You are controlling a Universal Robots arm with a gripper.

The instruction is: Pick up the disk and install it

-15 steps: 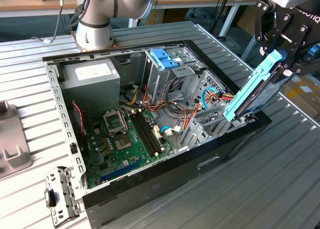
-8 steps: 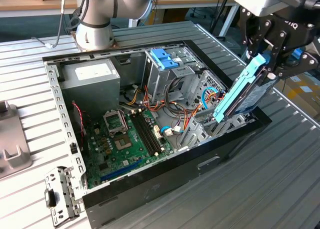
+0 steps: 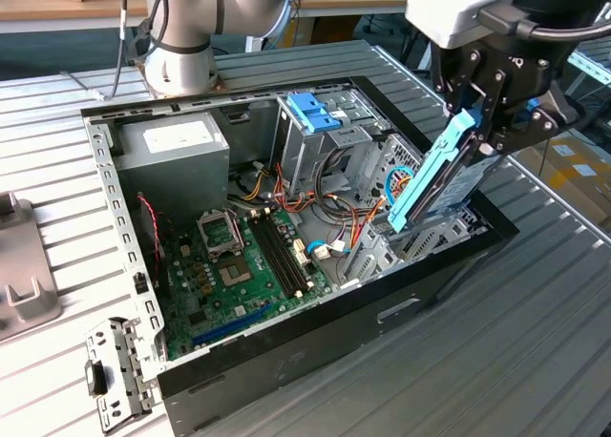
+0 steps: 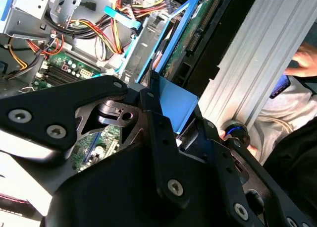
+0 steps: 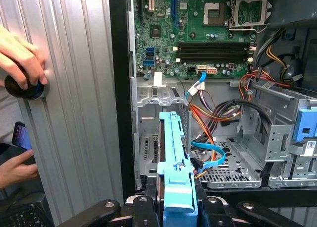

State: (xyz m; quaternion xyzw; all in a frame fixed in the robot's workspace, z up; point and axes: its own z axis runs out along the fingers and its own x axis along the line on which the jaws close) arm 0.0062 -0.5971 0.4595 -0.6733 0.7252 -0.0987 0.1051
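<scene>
My gripper [image 3: 484, 136] is shut on the disk [image 3: 434, 175], a flat drive framed by light blue rails. The disk is held on edge and tilted, its lower end dipping into the open computer case [image 3: 315, 346] at the corner on the exterior view's right, above a metal drive bay [image 3: 430, 237]. In the first wrist view the disk's blue rail [image 5: 176, 170] runs out from between my fingers [image 5: 141, 207] toward the perforated bay floor [image 5: 233, 162]. The second wrist view has the disk [image 4: 195, 36] beyond the black gripper body [image 4: 148, 152].
Inside the case lie a green motherboard [image 3: 239, 256], a grey power-supply box [image 3: 177, 141], a metal drive cage with a blue bracket [image 3: 313, 111] and bundles of cables [image 3: 325, 203]. A person's hand [image 5: 22, 58] rests on a black knob beside the case. A loose metal panel [image 3: 115, 375] lies on the ribbed table.
</scene>
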